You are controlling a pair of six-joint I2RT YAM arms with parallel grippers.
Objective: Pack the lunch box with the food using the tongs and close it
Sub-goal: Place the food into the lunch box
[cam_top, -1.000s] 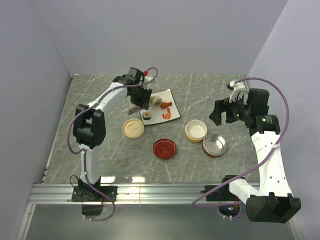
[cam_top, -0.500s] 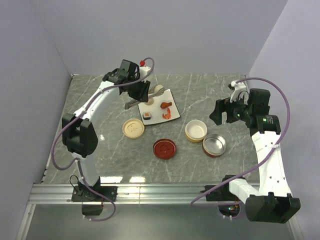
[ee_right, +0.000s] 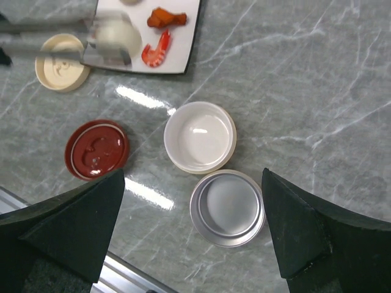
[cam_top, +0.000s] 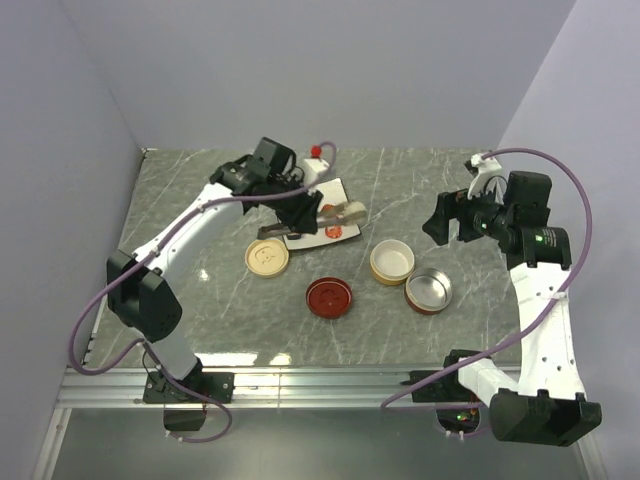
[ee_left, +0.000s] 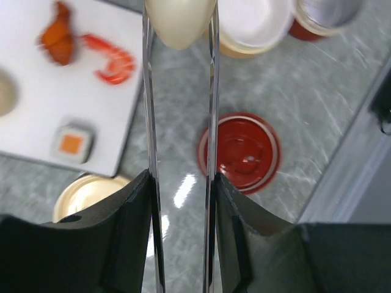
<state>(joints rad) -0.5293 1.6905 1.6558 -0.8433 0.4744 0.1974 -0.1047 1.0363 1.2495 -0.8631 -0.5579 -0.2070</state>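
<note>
Swung rightward off the plate's far-left corner, the left gripper now carries the tongs over the right half of the white plate. Its fingers clamp both thin arms, and the tips are pressed in on the white egg, which hangs clear of the plate. On the plate lie the shrimp, an orange-brown piece, the sushi roll near the front edge, and the beige ball, cut off by the wrist view's edge. On the marble table, the cream lid sits just beside the plate's near corner and the red lid further forward. To the right, the cream bowl touches the steel bowl; only bare marble lies between egg and bowl. The right gripper hovers wide-spread beyond them, holding nothing.
</note>
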